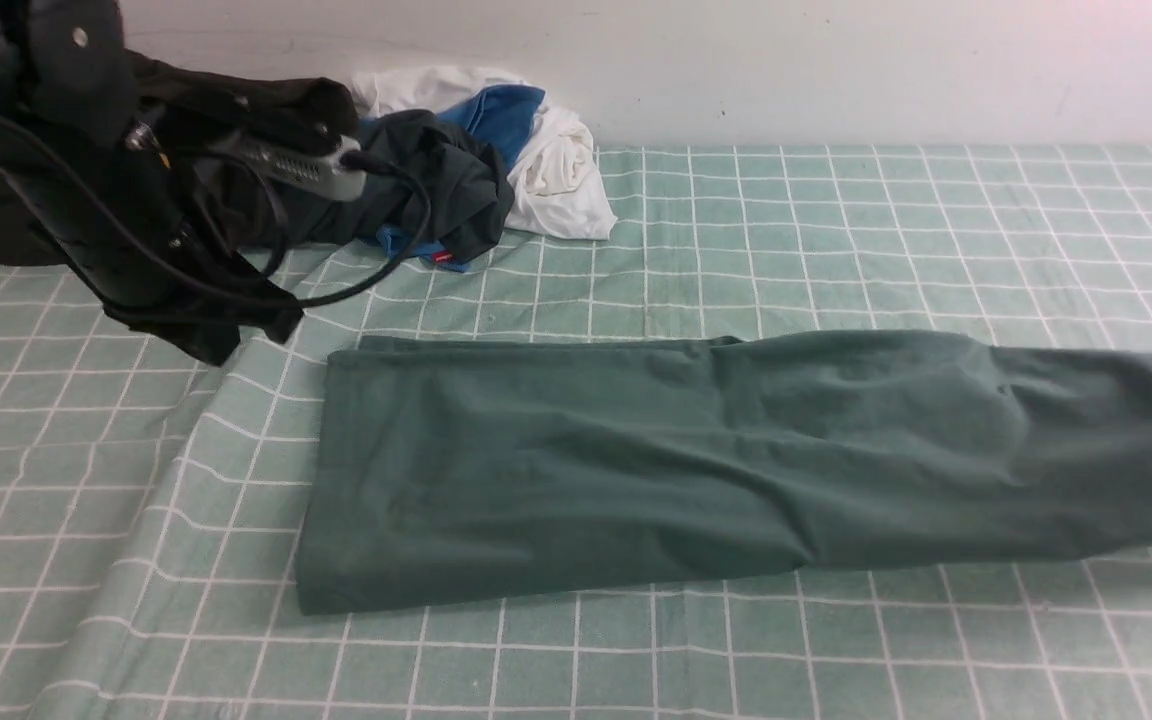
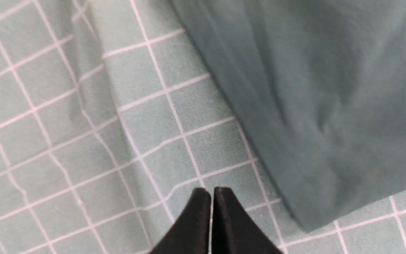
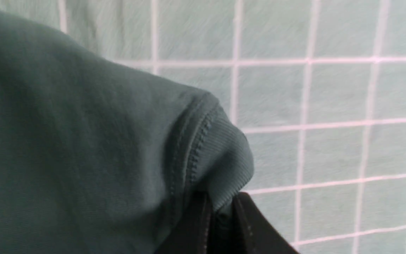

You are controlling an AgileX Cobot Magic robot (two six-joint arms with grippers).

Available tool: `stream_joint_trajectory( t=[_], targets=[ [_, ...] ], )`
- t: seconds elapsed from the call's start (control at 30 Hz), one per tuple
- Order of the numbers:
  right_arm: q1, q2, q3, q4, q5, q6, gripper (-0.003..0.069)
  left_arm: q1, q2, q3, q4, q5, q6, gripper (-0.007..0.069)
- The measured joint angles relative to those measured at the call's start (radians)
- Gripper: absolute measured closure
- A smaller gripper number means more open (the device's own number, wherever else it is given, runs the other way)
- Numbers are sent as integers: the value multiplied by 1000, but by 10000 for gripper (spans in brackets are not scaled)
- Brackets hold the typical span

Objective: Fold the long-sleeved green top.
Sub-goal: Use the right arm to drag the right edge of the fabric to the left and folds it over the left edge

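**A:** What lies nearest?

**B:** The checked cloth point(image 1: 636, 660), pale green with white lines. It covers the tabletop and is rucked into a ridge on the near left.

**A:** And the green long-sleeved top?

**B:** The green long-sleeved top point(image 1: 636, 460) lies on that cloth in the middle. It is folded into one long band running from left of centre out to the right edge of the front view. Its left end is squared off, and the right end narrows.

**A:** How do the claws stand?

**B:** The left claw point(image 2: 211, 193) is closed on nothing, its two black fingertips touching. It is over bare cloth, just beside a corner at the top's left end. The right claw point(image 3: 220, 210) is out at the right end, with its jaws pinched on a ribbed, stitched band of the top. It may be a cuff or a hem; the close view is too blurred to say which.

**A:** And further back?

**B:** The left arm point(image 1: 86, 150) stands at the far left, black, with a cable point(image 1: 356, 290) looping down from it. Just right of it is a heap of clothes: a dark garment point(image 1: 436, 170), a blue garment point(image 1: 501, 110) and a white garment point(image 1: 566, 170). The heap lies against the white wall point(image 1: 836, 60).
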Motion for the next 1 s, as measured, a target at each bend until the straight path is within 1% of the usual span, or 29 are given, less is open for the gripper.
stream_joint_trajectory(
  t=[0.1, 0.17, 0.23, 0.27, 0.3, 0.33, 0.4, 0.47, 0.5, 0.53, 0.57, 0.7, 0.73, 0.77, 0.8, 0.83, 0.87, 0.9, 0.97, 1.0],
  targets=[
    [45, -43, -101, 39, 68, -43, 617, 0, -91, 0, 8, 21, -3, 628],
    [116, -69, -162, 99, 114, -92, 617, 0, -140, 0, 9, 38, -5, 628],
    [220, -83, -220, 176, 152, -136, 617, 0, -183, 0, 9, 58, -6, 628],
    [243, -84, -226, 184, 159, -140, 617, 0, -187, 0, 9, 61, -6, 628],
    [328, -84, -262, 241, 170, -161, 617, 0, -214, 0, 9, 75, -6, 628],
    [341, -84, -272, 258, 171, -166, 617, 0, -222, 0, 9, 77, -6, 628],
    [503, -65, -319, 352, 165, -180, 617, 0, -266, 1, 9, 106, -6, 628],
    [618, -34, -352, 411, 128, -184, 617, 0, -301, 2, 9, 130, -6, 628],
    [628, -30, -355, 411, 123, -184, 617, 0, -301, 2, 9, 132, -6, 628],
    [715, 9, -381, 453, 79, -186, 617, 0, -331, 3, 9, 141, -7, 628],
    [756, 44, -398, 480, 42, -185, 617, 0, -350, 3, 9, 144, -7, 628],
    [864, 169, -431, 543, -73, -167, 617, 0, -396, 3, 9, 153, -7, 628],
    [872, 176, -434, 546, -79, -165, 617, 0, -398, 3, 9, 153, -7, 628],
    [898, 234, -449, 568, -116, -164, 613, 0, -406, 3, 9, 155, -7, 628],
    [900, 241, -452, 569, -123, -164, 612, 0, -406, 3, 9, 154, -7, 628],
    [913, 303, -479, 593, -133, -164, 585, 0, -409, 3, 9, 155, -7, 628],
    [913, 303, -482, 593, -133, -164, 585, 0, -409, 3, 9, 155, -7, 628],
    [914, 339, -516, 612, -117, -165, 527, 0, -409, 3, 9, 155, -7, 628],
    [910, 350, -553, 616, -79, -172, 450, 0, -408, 3, 4, 155, -7, 628],
    [902, 350, -585, 613, -23, -176, 385, 0, -408, 4, 0, 155, -7, 628]
  ],
)
